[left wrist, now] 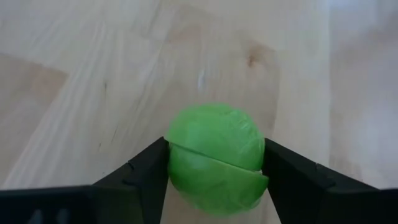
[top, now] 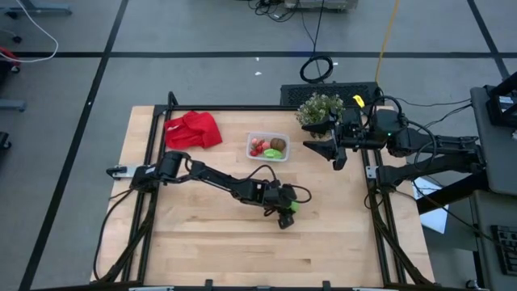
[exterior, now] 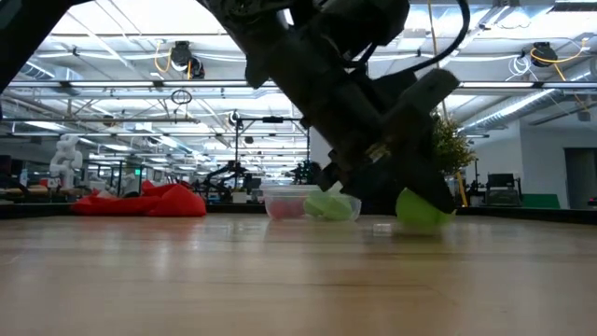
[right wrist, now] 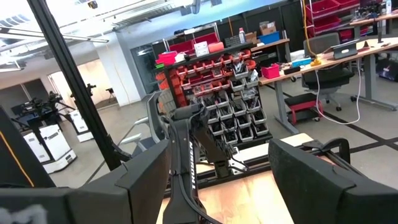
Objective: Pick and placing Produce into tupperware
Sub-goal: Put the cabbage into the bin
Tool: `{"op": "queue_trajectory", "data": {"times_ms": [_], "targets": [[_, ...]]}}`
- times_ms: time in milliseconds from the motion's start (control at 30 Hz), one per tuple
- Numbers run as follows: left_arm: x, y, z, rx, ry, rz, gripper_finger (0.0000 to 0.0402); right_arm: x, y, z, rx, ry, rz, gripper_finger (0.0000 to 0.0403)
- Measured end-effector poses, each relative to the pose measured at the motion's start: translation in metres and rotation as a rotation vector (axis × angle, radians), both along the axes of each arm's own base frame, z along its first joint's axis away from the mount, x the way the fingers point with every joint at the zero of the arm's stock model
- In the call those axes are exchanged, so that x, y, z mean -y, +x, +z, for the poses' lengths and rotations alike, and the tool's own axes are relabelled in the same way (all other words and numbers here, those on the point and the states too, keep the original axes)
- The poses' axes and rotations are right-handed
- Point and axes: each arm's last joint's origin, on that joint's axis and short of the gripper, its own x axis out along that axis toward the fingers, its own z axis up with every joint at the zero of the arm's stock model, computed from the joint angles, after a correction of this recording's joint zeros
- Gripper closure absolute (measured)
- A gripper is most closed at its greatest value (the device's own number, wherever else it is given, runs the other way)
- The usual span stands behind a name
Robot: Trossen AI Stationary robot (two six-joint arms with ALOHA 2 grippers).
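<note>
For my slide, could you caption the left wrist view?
Left gripper shut on a green produce piece above the wooden table.

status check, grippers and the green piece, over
Left gripper shut on round green toy vegetable, low over table. Right gripper open, parked by potted plant. Clear plastic tupperware path unobstructed.

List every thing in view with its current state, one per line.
left gripper: shut on green piece, low over the table
green piece: gripped between both fingers
tupperware: open, holding produce
red cloth: crumpled on table
right gripper: open, raised at the table's right edge
</note>
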Motion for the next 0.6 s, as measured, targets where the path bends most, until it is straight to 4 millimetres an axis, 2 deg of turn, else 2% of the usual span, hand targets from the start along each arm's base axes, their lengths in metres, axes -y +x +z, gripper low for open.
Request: {"op": "queue_trajectory", "data": {"times_ms": [200, 433, 600], "targets": [[0.003, 0.006, 0.019, -0.009, 0.022, -0.032, 0.0173, 0.0, 0.0, 0.0, 0.0, 0.0, 0.0, 0.014], [0.004, 0.004, 0.044, -0.165, 0.066, -0.04, 0.0171, 0.0, 0.0, 0.0, 0.0, 0.001, 0.0, 0.014], [0.005, 0.002, 0.066, -0.237, 0.175, -0.044, 0.017, 0.0, 0.0, 0.0, 0.0, 0.015, 0.002, 0.014]]}}
